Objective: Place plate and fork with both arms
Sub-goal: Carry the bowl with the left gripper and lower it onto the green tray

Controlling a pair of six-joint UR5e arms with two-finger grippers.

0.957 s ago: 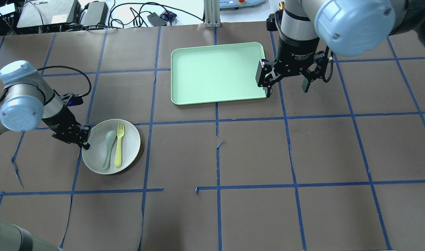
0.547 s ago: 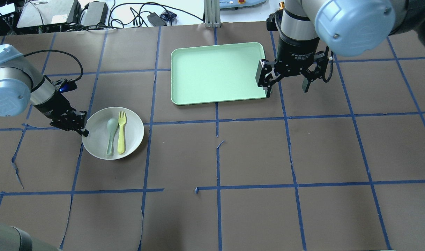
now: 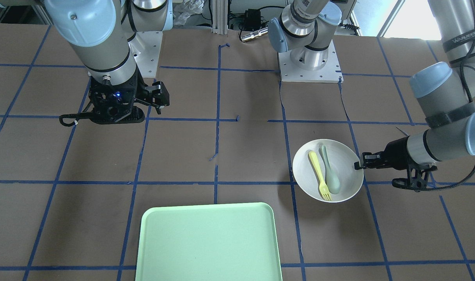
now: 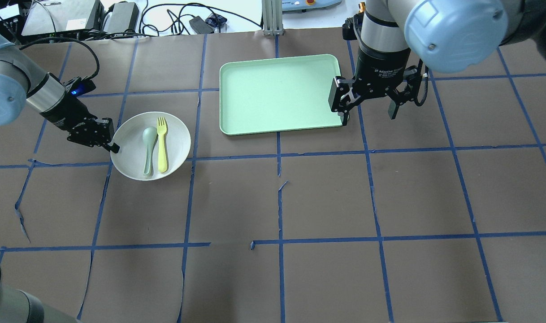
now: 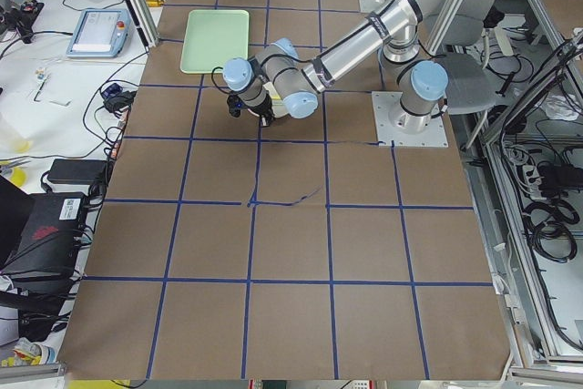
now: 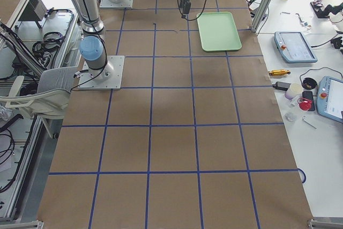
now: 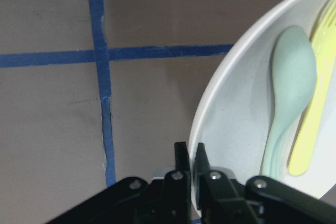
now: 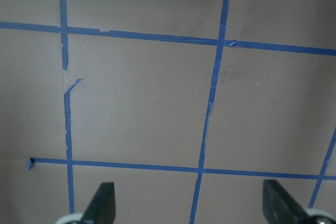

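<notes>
The off-white plate (image 4: pixel 174 139) is held above the table at the left, with the pale yellow fork (image 4: pixel 162 144) and a grey-green spoon (image 4: pixel 149 143) lying in it. My left gripper (image 4: pixel 113 146) is shut on the plate's left rim; the left wrist view shows the fingers (image 7: pixel 182 171) pinching the plate rim (image 7: pixel 210 124). In the front view the plate (image 3: pixel 344 164) with the fork (image 3: pixel 318 175) sits left of the left gripper (image 3: pixel 357 165). My right gripper (image 4: pixel 368 114) is open and empty, hanging above the table just right of the green tray's right edge.
The pale green tray (image 4: pixel 279 92) lies at the back centre, at the front centre in the front view (image 3: pixel 210 242). Brown paper with blue tape lines covers the table. Cables and boxes lie beyond the far edge.
My left gripper has carried the plate, with fork and spoon in it, away from me and slightly right, toward the tray. The right arm has not moved.
</notes>
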